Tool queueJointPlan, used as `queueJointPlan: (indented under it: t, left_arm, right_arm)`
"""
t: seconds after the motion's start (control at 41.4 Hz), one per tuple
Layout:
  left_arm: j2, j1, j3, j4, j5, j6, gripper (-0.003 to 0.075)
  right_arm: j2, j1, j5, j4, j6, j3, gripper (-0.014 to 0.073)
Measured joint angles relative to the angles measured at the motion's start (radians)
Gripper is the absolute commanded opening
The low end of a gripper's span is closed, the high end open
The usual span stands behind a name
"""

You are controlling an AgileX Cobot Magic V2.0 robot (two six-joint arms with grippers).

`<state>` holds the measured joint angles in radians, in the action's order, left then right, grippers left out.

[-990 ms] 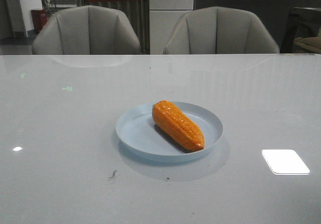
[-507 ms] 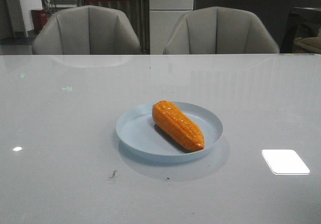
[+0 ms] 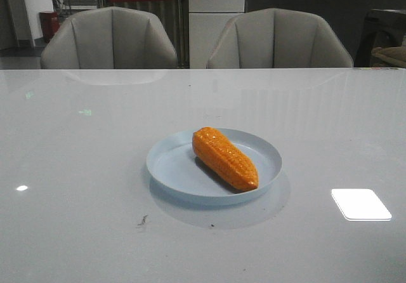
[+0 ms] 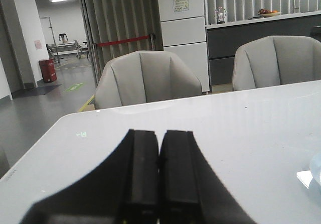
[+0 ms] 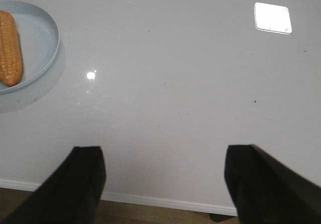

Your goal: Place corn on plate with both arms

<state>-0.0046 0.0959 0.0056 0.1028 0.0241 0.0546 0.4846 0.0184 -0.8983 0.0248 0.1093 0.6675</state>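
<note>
Both grippers are clear: left gripper [image 4: 159,176] closed empty, right gripper [image 5: 163,184] spread wide; corn [image 3: 224,158] lies on plate [image 3: 171,169], placing looks finished, nothing left but parking

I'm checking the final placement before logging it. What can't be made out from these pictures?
- The corn's underside: hidden by its own body in the front view.
- The plate and corn: cut off by the frame edge in the right wrist view.
- The plate: only a sliver in the left wrist view.
- Both arms: outside the front view.
</note>
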Motion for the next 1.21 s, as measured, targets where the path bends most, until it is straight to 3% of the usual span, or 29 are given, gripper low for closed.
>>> queueJointPlan:
  t: [0.725,0.966,1.087,1.208]
  left_arm:
    - [0.000,0.000,0.000,-0.001,-0.003,0.000,0.0089]
    - [0.000,0.000,0.000,-0.001,-0.004,0.000,0.0089]
    - [0.000,0.000,0.000,-0.001,-0.004,0.000,0.0089]
    - [0.000,0.000,0.000,-0.001,-0.004,0.000,0.0089]
  right_arm:
    - [0.000,0.000,0.000,0.000,0.000,0.000,0.0599]
    - [-0.078,0.000,-0.009,0.000,0.000,0.000,0.0594]
    - [-0.176,0.002,0.026,0.002,0.000,-0.026,0.0482]
    - [-0.298,0.002,0.107,0.005,0.000,-0.079,0.0266]
